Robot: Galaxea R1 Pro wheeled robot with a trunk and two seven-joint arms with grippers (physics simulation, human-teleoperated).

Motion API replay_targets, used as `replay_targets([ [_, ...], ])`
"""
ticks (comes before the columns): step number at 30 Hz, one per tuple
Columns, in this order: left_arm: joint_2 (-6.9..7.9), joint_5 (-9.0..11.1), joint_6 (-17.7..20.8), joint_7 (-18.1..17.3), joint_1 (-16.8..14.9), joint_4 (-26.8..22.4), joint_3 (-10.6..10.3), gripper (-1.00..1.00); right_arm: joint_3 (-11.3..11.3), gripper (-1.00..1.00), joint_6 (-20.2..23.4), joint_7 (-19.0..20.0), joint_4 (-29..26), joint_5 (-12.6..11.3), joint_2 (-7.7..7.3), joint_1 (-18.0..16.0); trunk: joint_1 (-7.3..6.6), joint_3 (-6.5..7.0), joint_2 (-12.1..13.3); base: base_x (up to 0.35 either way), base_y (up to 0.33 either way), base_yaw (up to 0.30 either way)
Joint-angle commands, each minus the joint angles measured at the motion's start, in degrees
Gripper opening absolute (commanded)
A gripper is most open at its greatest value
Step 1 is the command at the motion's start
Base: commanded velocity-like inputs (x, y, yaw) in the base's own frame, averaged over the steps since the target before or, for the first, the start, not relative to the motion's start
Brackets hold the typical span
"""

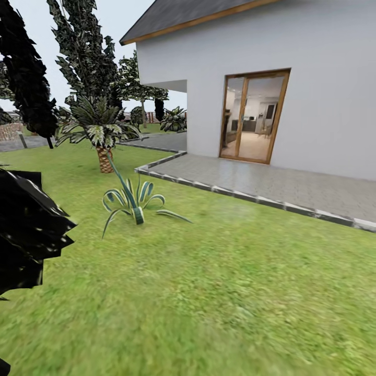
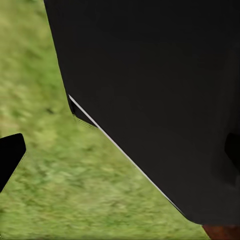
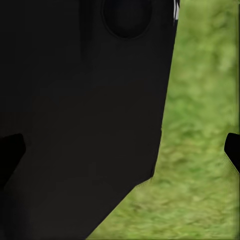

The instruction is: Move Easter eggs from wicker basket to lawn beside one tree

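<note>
**On the lawn by the house, no eggs or basket in sight**

The head view looks across the lawn [image 1: 219, 292] toward a white house [image 1: 313, 68] with a grey roof. One glazed door [image 1: 254, 116] in a brown wooden frame opens on a lit room. In front of it lies a grey paved patio [image 1: 271, 180], edged with a pale kerb that meets the grass.

On the grass near the patio corner stands one spiky striped plant [image 1: 133, 201]. Behind it is one short palm [image 1: 102, 130] with a patterned brown trunk. Farther back rise two tall dark trees: one narrow and nearly black [image 1: 28, 78] at the left, one with ragged dark-green foliage [image 1: 86, 52] beside it. A smaller tree [image 1: 138, 89] stands behind them near the house corner, with low bushes around it. A jagged black mass [image 1: 26, 230] juts in from the left edge, close to the camera, and blocks that part of the lawn; what it is cannot be told.

In the left wrist view a large black body [image 2: 160, 100] covers most of the frame above blurred grass, with a dark fingertip [image 2: 10, 155] at each side edge. In the right wrist view a similar black body [image 3: 80, 110] covers the grass, with a dark fingertip [image 3: 232, 150] at each side. Whether either gripper is apart or together cannot be told.
</note>
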Motion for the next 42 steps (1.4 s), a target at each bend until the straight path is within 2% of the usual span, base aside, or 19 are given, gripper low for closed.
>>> replay_targets([
  [1,-0.01,-0.5,0.1,0.0,0.0,0.0,0.0,1.00,0.2,1.00,0.1,0.0,0.1,0.1,0.01,-0.1,0.03,-0.04,0.0,0.338,-0.014,0.000],
  [12,-0.02,-0.6,0.0,0.0,0.0,0.1,0.0,1.00,0.3,1.00,0.2,0.0,1.1,0.3,0.94,0.0,0.03,-0.04,0.0,0.280,-0.076,0.000],
  [18,-0.10,-0.6,0.0,0.1,0.0,0.3,0.1,1.00,0.3,1.00,0.2,0.0,1.2,0.3,1.07,0.0,0.03,-0.04,0.0,0.033,-0.084,0.000],
  [29,0.00,-0.5,0.0,0.0,0.0,0.9,0.1,1.00,0.3,1.00,0.3,0.0,1.2,0.2,1.09,-0.1,0.03,-0.04,0.0,0.001,-0.323,0.000],
  [37,0.01,-0.5,0.0,0.0,0.0,0.8,0.1,1.00,0.3,1.00,0.2,0.1,1.4,0.2,1.24,-0.1,0.03,-0.04,0.0,0.000,-0.039,0.000],
  [42,0.06,-0.5,0.0,0.0,0.0,0.9,0.1,1.00,0.0,1.00,0.1,-0.3,1.5,-0.3,0.52,-0.1,0.03,-0.04,0.0,0.059,-0.001,0.000],
])
